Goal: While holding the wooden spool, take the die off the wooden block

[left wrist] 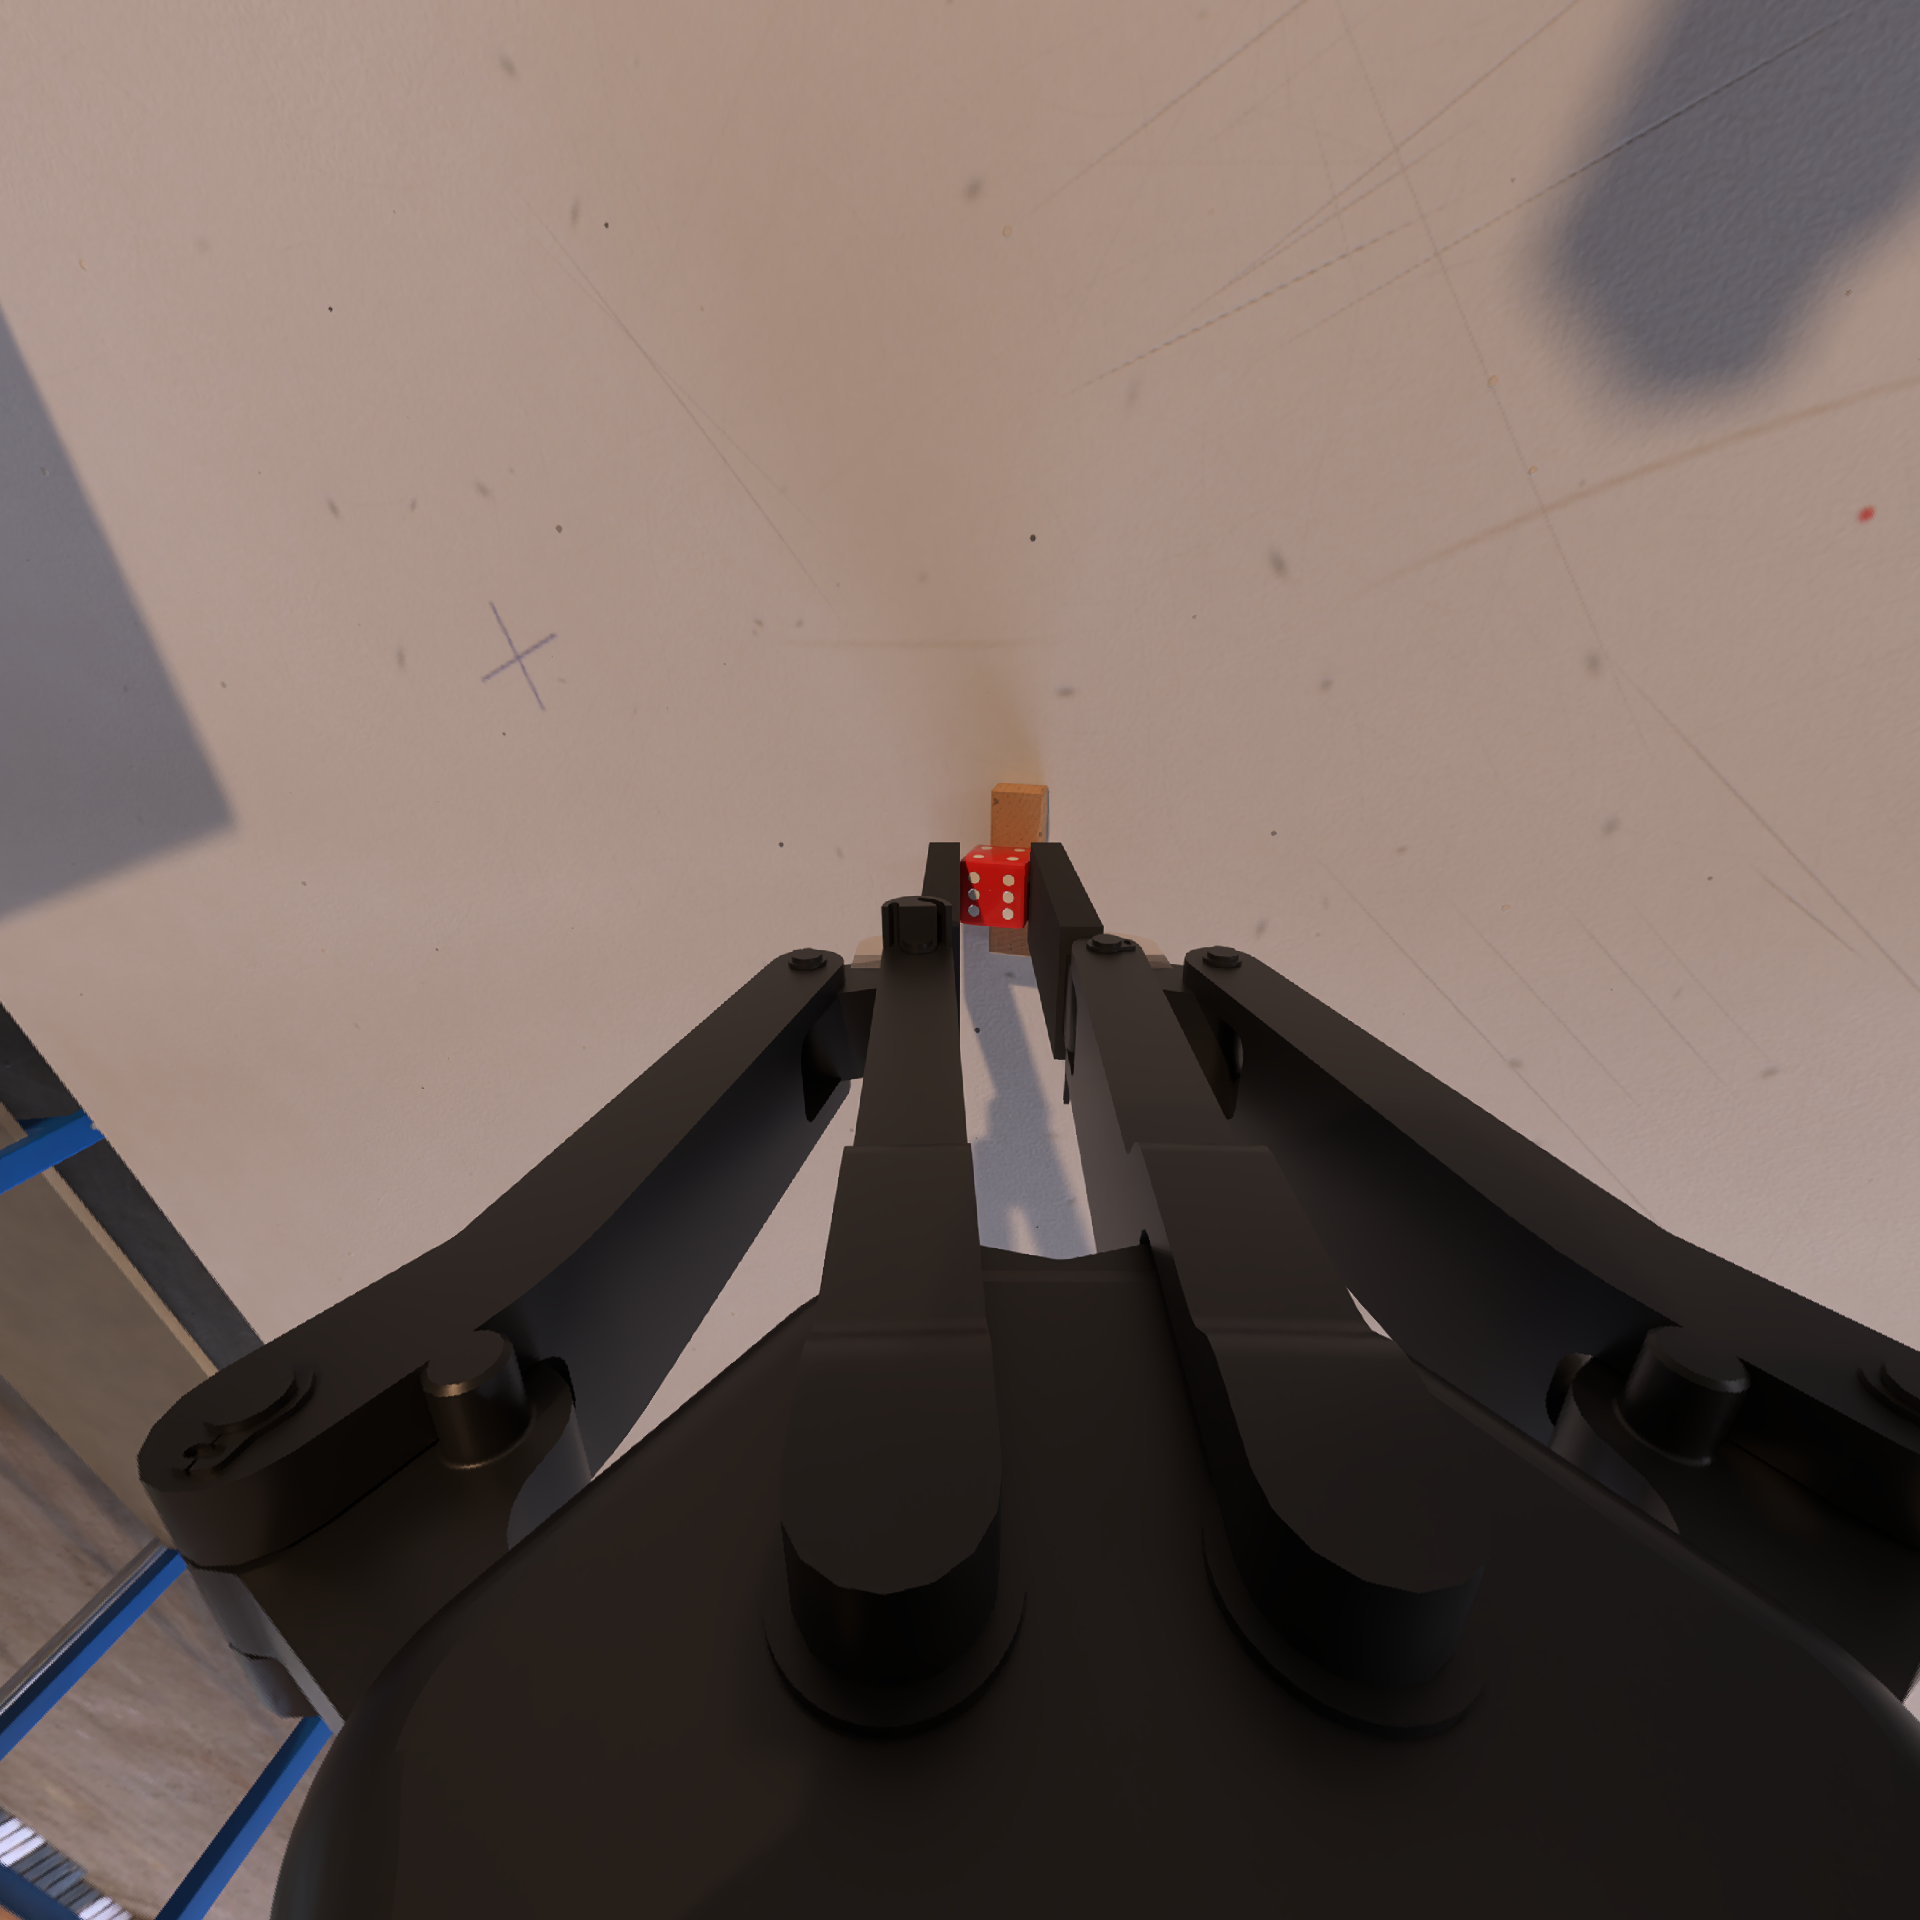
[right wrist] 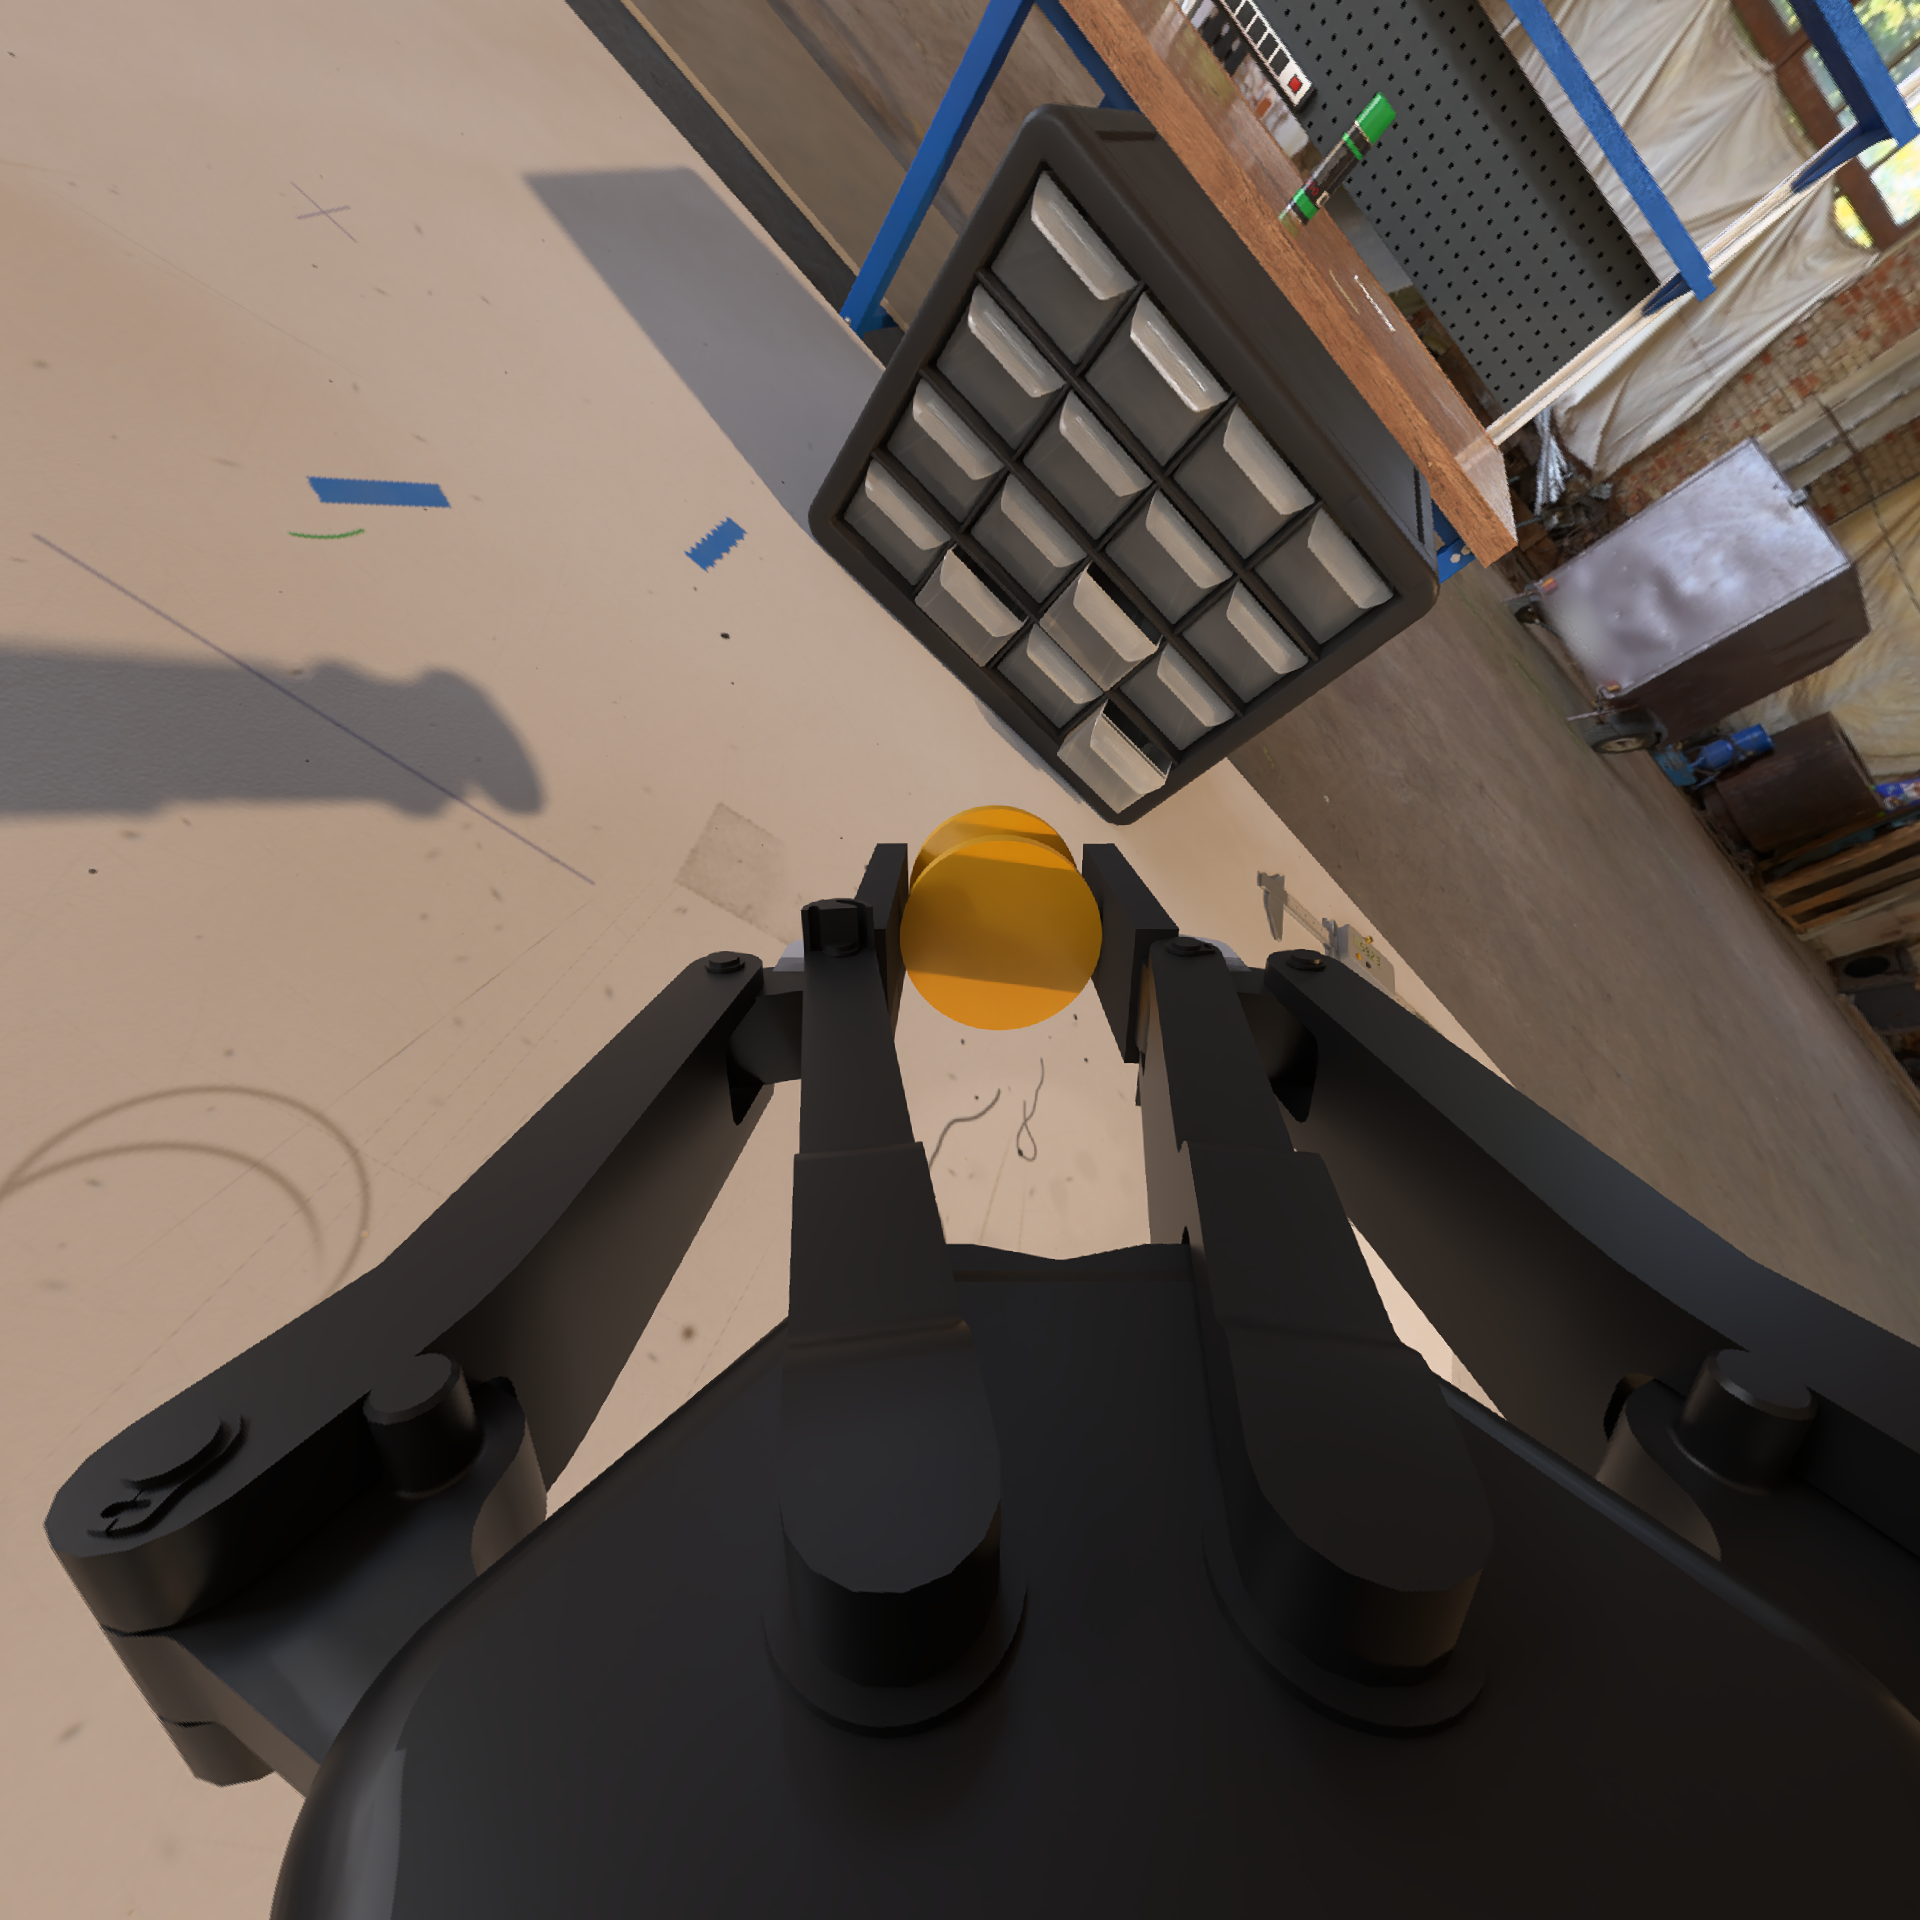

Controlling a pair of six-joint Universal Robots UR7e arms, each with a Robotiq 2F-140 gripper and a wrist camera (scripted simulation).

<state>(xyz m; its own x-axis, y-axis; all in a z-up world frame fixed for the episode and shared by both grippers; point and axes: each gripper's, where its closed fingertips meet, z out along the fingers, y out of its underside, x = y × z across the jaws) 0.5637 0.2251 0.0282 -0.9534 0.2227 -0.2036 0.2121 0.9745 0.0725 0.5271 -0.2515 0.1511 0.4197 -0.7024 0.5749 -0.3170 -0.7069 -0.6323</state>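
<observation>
In the left wrist view my left gripper [left wrist: 994, 883] is shut on a red die [left wrist: 995, 886] with white pips, one black pad on each side of it. A small wooden block [left wrist: 1018, 814] shows just behind and below the die; I cannot tell whether the die touches it. In the right wrist view my right gripper [right wrist: 997, 914] is shut on a yellow-orange wooden spool [right wrist: 1000, 935] and holds it above the table, its round end face towards the camera.
A black drawer cabinet [right wrist: 1127, 468] with several clear drawers stands beyond the spool near the table edge. Blue tape pieces [right wrist: 379, 491] lie on the beige tabletop. A blue-framed workbench [right wrist: 1340, 270] stands behind. The table edge [left wrist: 135, 1226] shows lower left in the left wrist view.
</observation>
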